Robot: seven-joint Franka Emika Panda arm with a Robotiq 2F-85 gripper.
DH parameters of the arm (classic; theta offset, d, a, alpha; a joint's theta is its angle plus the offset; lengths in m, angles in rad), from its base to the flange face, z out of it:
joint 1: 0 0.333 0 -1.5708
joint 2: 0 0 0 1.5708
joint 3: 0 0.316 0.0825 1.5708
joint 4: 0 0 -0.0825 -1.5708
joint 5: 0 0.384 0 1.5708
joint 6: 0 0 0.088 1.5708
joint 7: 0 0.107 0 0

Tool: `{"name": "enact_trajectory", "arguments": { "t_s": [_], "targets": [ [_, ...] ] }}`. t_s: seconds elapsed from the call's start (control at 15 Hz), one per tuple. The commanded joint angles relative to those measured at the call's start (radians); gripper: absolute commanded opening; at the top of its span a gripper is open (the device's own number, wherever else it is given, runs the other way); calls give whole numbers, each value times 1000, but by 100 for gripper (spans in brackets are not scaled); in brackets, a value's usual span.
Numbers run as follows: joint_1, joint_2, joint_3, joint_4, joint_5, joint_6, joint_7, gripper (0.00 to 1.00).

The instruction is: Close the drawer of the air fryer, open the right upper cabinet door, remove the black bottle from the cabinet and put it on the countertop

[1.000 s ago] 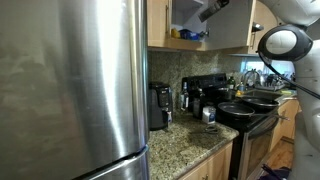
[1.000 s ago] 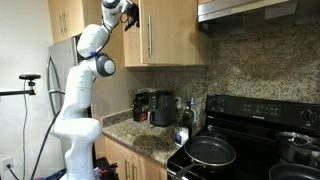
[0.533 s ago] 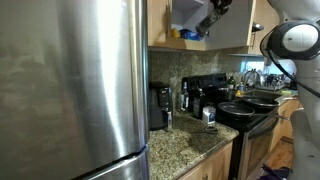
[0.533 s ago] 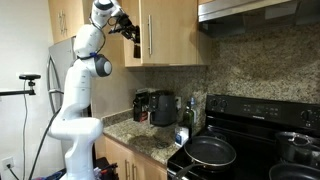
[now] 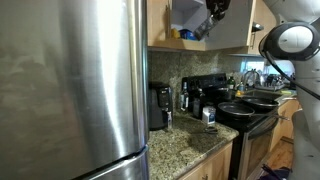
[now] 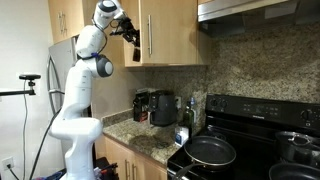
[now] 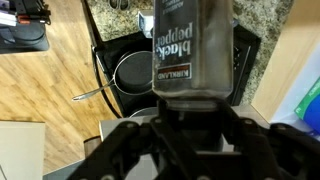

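The gripper (image 7: 190, 112) is clamped on the black pepper bottle (image 7: 192, 45), which fills the top middle of the wrist view. In the last second the arm has brought it down, I think. It hangs in the air. The countertop (image 6: 150, 138) waits far below.
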Motion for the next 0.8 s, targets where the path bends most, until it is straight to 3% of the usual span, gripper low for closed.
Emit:
{"name": "enact_trajectory", "arguments": {
  "t_s": [0.0,0.33,0.6,0.73],
  "targets": [
    [-6,106,6,54,10,-73,-81,27],
    [64,182,-18,12,2,-134,-146,27],
    [102,236,-32,8,13,-252,-198,27],
    [111,260,-42,42,16,-242,-169,27]
  ]
}}
